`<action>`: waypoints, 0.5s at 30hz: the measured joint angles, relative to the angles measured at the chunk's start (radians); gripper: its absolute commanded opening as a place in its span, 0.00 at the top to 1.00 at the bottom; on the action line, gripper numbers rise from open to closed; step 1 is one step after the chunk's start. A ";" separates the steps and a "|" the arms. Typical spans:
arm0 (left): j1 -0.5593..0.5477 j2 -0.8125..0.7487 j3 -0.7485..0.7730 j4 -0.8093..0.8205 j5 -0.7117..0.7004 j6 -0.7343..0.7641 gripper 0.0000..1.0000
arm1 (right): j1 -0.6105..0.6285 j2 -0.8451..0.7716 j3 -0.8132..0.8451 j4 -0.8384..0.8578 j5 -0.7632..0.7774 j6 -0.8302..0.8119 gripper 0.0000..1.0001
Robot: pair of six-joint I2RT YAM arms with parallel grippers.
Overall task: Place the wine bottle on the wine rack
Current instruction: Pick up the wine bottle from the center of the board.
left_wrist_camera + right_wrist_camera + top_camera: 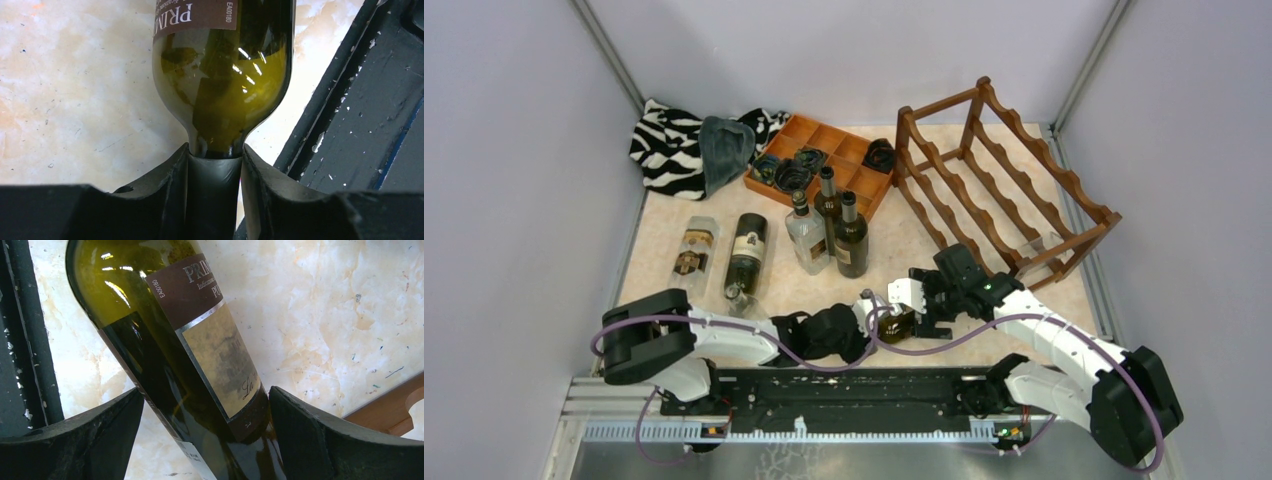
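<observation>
The wine bottle (896, 322) is dark green glass with a brown and cream label, and it lies between my two grippers near the table's front middle. My left gripper (874, 312) is shut on its black-capped neck (215, 180), and both fingers press the capsule just below the shoulder (222, 85). My right gripper (927, 303) spans the wide body (190, 365), with each fingertip against one side at the label's lower end. The wine rack (1004, 190), a reddish-brown frame with wavy rails, stands at the back right. One of its rails (390, 415) shows beside the right finger.
Two bottles (746, 252) lie on the left, and three (851, 235) stand at the middle. Behind them sit an orange-brown compartment tray (856, 178) holding dark items and a zebra cloth (669, 145). The black base rail (360, 100) runs close under the bottle. Grey walls enclose the table.
</observation>
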 measured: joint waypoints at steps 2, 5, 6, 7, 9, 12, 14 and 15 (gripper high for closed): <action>0.000 0.000 0.015 -0.030 0.000 -0.009 0.51 | -0.001 0.000 0.000 0.000 -0.002 0.000 0.08; 0.000 0.000 0.033 -0.066 0.003 -0.021 0.51 | -0.002 0.000 0.000 0.000 -0.005 0.000 0.08; 0.000 0.000 0.035 -0.072 0.003 -0.025 0.51 | -0.002 0.000 0.000 0.000 -0.006 0.000 0.08; 0.000 0.000 0.036 -0.074 0.003 -0.027 0.54 | -0.002 0.000 0.000 0.000 -0.006 0.000 0.08; 0.000 0.003 0.042 -0.080 0.002 -0.027 0.59 | -0.002 0.000 0.000 0.000 -0.007 0.000 0.08; 0.000 0.016 0.057 -0.091 0.008 -0.024 0.61 | -0.004 0.000 0.000 -0.001 -0.009 -0.004 0.08; 0.000 0.024 0.070 -0.101 0.013 -0.024 0.61 | -0.011 -0.001 0.000 -0.003 -0.010 -0.005 0.08; 0.000 0.027 0.073 -0.103 0.013 -0.024 0.61 | -0.014 -0.001 0.000 -0.003 -0.010 -0.006 0.08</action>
